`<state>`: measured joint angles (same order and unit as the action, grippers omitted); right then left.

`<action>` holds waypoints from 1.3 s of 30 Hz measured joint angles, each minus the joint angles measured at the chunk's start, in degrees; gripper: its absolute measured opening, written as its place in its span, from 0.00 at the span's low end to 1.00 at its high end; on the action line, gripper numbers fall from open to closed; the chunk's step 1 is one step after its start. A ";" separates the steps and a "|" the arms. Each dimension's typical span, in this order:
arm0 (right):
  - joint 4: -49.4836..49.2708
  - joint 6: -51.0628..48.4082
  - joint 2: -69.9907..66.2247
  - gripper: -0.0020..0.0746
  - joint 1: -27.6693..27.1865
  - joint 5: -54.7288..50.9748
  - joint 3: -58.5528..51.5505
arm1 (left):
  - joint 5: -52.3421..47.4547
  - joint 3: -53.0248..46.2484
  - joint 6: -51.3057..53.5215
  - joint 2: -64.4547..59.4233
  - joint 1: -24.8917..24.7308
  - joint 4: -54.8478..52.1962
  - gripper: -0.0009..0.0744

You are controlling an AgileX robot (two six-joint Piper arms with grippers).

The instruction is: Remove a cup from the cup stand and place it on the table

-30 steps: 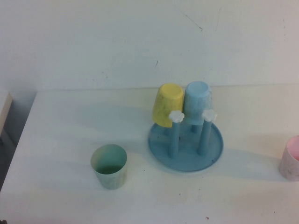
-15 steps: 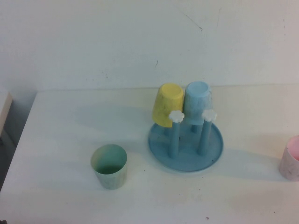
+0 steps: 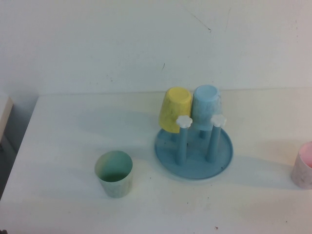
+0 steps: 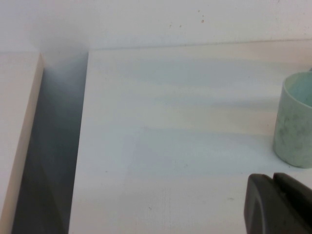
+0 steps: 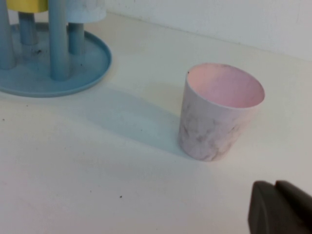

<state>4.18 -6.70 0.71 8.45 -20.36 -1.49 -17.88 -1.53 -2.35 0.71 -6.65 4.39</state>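
The light blue cup (image 3: 206, 106) hangs upside down on a back peg of the blue cup stand (image 3: 194, 157), touching a yellow cup (image 3: 174, 109) on the neighbouring peg. Two front pegs with white flower knobs are bare. The stand sits right of the middle of the white table (image 3: 73, 126). Neither arm shows in the high view. My left gripper (image 4: 273, 180) is shut and empty, low over the table near the pale green cup (image 4: 297, 122). My right gripper (image 5: 276, 186) is shut and empty, close to a pink cup (image 5: 219, 112), with the cup stand (image 5: 92, 63) beyond it.
The pale green cup (image 3: 113, 173) stands upright at the front left of the stand. The pink cup (image 3: 304, 165) stands upright on the right part of the table. A gap (image 4: 53, 146) runs along the table's left side beside a beige surface (image 4: 14, 122).
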 joint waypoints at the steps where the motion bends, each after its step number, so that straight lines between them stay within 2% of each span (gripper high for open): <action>1: -0.39 0.00 0.00 0.02 0.00 0.00 0.00 | 0.00 0.00 0.00 0.00 0.00 0.00 0.01; 3: -2.00 0.00 0.00 0.02 0.00 0.00 0.00 | 0.00 0.00 0.00 0.00 0.00 0.00 0.01; 5: -7.77 0.60 0.00 0.02 0.00 0.23 0.00 | 0.00 0.00 0.00 0.00 0.00 0.00 0.01; 11: -43.43 6.39 0.00 0.02 0.00 1.46 0.00 | 0.00 0.00 0.00 0.00 0.00 0.00 0.01; 13: -47.81 5.82 0.00 0.02 0.00 2.98 0.00 | 0.00 0.00 0.12 0.00 0.00 0.00 0.01; 18: -46.75 -4.36 0.00 0.02 0.00 4.55 0.00 | 0.00 0.00 0.25 0.00 0.00 0.00 0.01; 24: -46.75 -9.06 0.00 0.02 0.00 5.05 0.00 | 0.00 0.00 0.25 0.00 0.00 0.00 0.01; 27: -46.22 -11.20 0.00 0.02 0.00 1.68 1.15 | 0.00 0.00 0.25 0.00 0.00 0.00 0.01; 32: -39.87 -17.41 -7.36 0.02 0.00 -6.78 12.70 | 0.00 0.00 0.25 0.00 0.00 0.00 0.01; 39: -21.52 -20.62 -33.50 0.02 0.00 -28.73 38.60 | -0.13 0.00 0.25 0.00 0.00 0.00 0.01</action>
<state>-17.33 -27.32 -32.79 8.45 -49.09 37.11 -18.01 -1.53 -2.10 0.71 -6.65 4.39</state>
